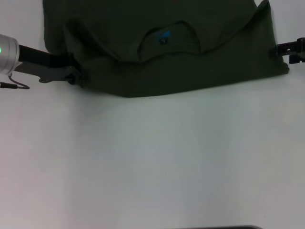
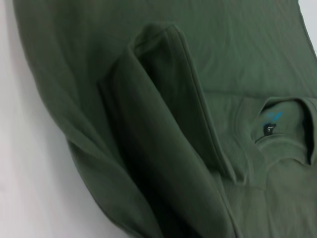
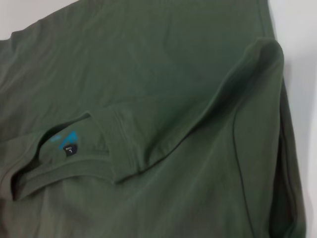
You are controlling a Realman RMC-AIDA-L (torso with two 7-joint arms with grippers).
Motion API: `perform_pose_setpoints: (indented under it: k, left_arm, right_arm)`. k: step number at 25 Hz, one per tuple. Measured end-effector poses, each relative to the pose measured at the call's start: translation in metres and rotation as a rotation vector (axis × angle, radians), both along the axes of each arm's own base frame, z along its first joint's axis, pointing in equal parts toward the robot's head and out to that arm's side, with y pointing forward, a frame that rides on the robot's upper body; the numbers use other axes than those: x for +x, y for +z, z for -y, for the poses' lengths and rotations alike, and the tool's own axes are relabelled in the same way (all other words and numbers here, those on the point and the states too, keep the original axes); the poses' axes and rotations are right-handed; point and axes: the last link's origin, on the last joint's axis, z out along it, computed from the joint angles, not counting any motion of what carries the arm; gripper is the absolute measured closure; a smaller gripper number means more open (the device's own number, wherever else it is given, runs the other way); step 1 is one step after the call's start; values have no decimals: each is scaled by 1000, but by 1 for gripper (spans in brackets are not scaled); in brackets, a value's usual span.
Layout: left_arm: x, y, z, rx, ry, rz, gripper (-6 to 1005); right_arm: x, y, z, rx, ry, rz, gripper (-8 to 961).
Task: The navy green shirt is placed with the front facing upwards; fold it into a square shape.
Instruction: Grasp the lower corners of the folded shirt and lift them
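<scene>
On our left, the left pincer (image 1: 76,74) sits at the shirt's edge, low against the desk (image 1: 157,167). Its tips are buried in cloth there, so we judge it clamped on the navy green shirt (image 1: 190,62), though the jaws themselves are partly hidden. The left wrist view shows a raised, doubled ridge of fabric, a sleeve or shoulder turned over on itself.

In the middle, the shirt lies at the far edge of the desk, running out of the head view at the top. Its collar (image 1: 167,40) faces us with the neck label (image 1: 163,37) showing inside; no chest lettering is visible.

On our right, the right pincer (image 1: 281,49) meets the shirt's other edge. We cannot tell whether it is apart or together, as only its dark body shows.

We judge this to be an early fold, with the left arm holding the shoulder end by one side and the right arm at the other. The next move calls for making sure the right side is gripped too, then lifting both sides together, evenly, and carrying that end over the body so the fold lands straight, without dragging the cloth into wrinkles.
</scene>
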Motion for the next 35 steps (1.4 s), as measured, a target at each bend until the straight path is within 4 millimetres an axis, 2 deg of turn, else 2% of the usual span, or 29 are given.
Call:
perform_pose_setpoints:
  k: [23,35]
  left_arm:
    - [-1,-2,1,2,2,1,958]
    - [3,-5,0,1,-3,7,958]
  right_arm:
    - [2,-26,-1,-18,11,41,36]
    - [10,-14,-2,13,6,69,36]
